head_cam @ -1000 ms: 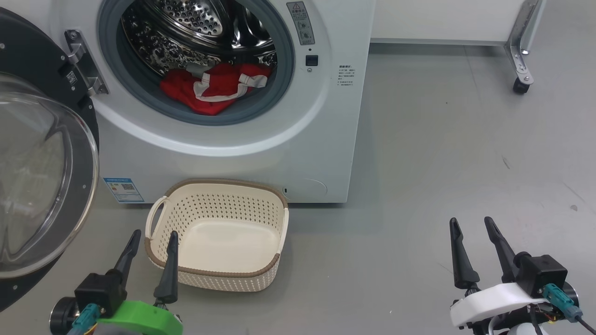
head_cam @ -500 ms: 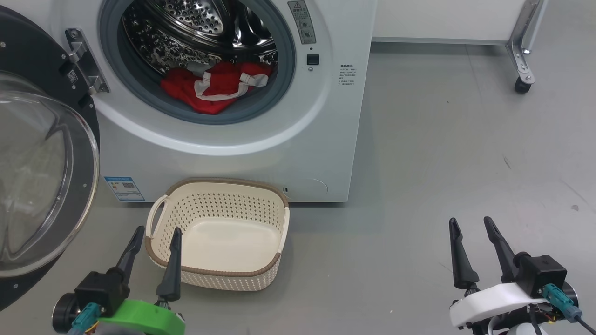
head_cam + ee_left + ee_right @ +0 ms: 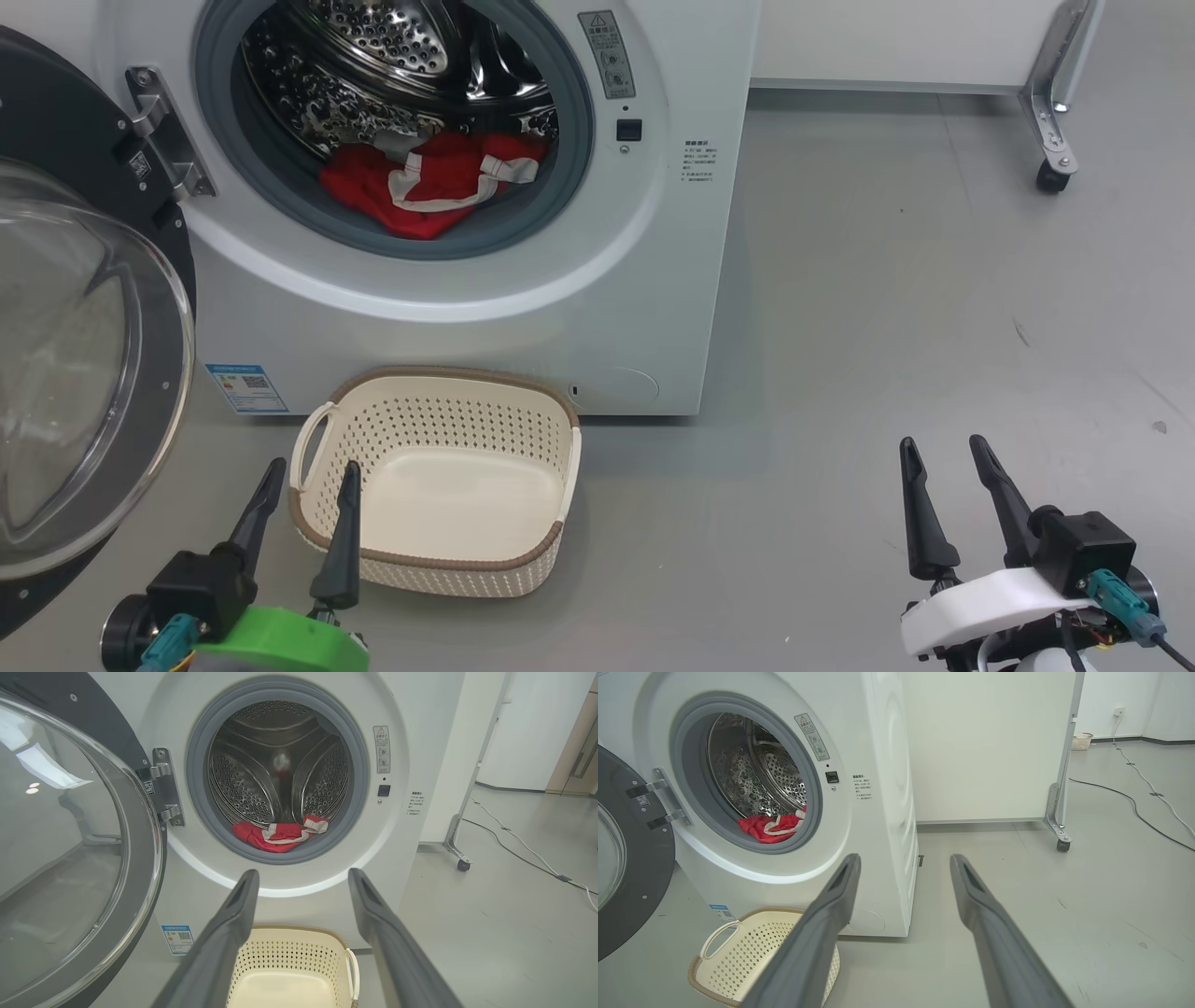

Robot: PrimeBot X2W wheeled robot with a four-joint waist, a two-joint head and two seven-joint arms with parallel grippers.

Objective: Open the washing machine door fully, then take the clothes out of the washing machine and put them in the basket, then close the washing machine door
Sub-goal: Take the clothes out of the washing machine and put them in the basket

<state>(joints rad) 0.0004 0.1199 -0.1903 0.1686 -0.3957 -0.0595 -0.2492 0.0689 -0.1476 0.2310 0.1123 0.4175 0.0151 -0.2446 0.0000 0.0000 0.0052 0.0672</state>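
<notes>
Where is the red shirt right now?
The clothes lie inside the washing machine, low at the front of its round opening. In the head view that is upper left, above the basket.

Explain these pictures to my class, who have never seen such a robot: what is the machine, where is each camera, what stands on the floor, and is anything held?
This is a wheeled robot with two arms, each ending in a gripper with two long dark fingers. One picture looks down from its head: the left gripper at lower left, the right gripper at lower right, both open, holding nothing. The other two come from wrist cameras looking along those fingers. On the grey floor stands a big white front-loading washing machine, its round black-rimmed glass door swung open. A bright red garment with white trim lies in the steel drum. A small cream perforated plastic basket sits in front, empty.
</notes>
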